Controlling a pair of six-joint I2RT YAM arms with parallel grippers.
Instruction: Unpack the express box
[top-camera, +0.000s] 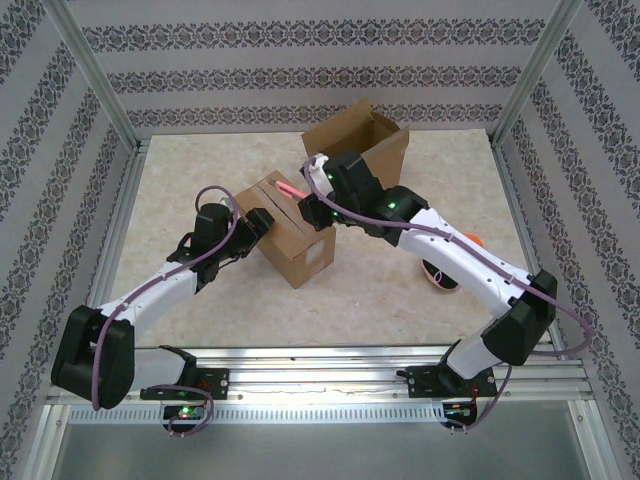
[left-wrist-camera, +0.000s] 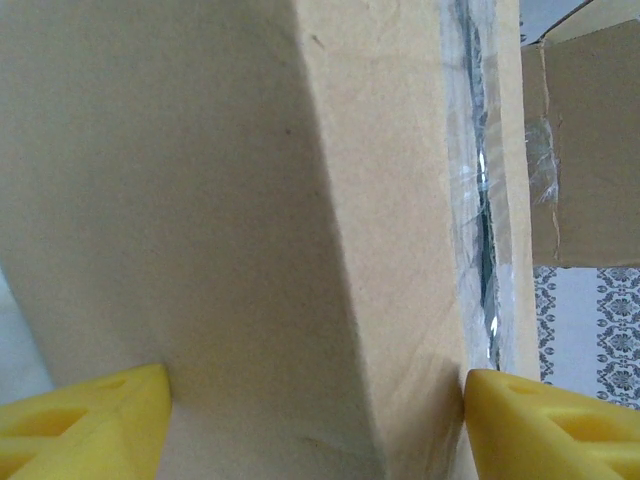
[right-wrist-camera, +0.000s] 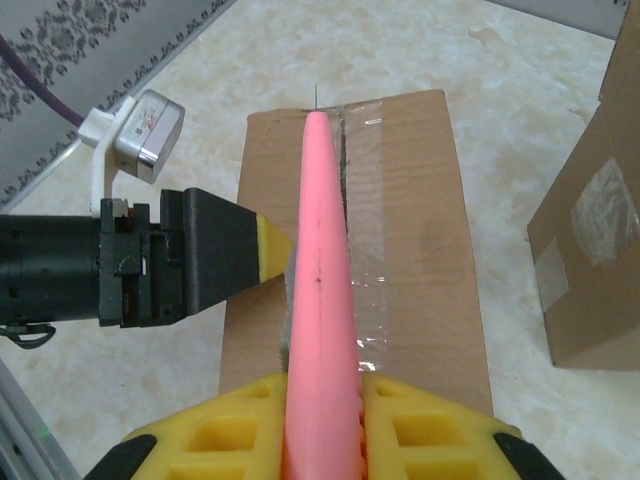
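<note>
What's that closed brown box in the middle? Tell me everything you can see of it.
The closed box is plain brown cardboard, its top flaps sealed by clear shiny tape along the middle seam. It stands on the table, turned diagonally, in front of an opened box. The left gripper has its yellow fingers at one edge of the box, not clamping it. A pink tool, held by the right gripper, is in the air above the box.
</note>
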